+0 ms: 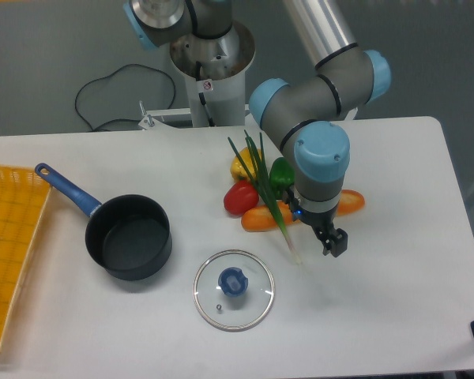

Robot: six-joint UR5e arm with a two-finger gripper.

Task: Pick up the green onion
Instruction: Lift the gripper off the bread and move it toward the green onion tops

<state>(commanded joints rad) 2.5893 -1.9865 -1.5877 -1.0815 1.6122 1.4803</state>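
The green onion (270, 197) lies slanted across the pile of vegetables. Its dark split leaves point to the back left and its pale tip (296, 256) rests on the white table. My gripper (334, 241) hangs just right of that tip, pointing down, apart from the stalk and holding nothing. Its dark fingers (340, 237) stand wide apart, one on each side of the gripper's body. The arm's blue-capped wrist (321, 158) covers part of the vegetables.
An orange baguette (261, 219), a red pepper (240, 197), a green bell pepper (282, 174) and a yellow pepper (241, 167) cluster under the onion. A black pot with a blue handle (129, 237) stands left, a glass lid (234, 290) in front, a yellow basket (12, 245) at the far left.
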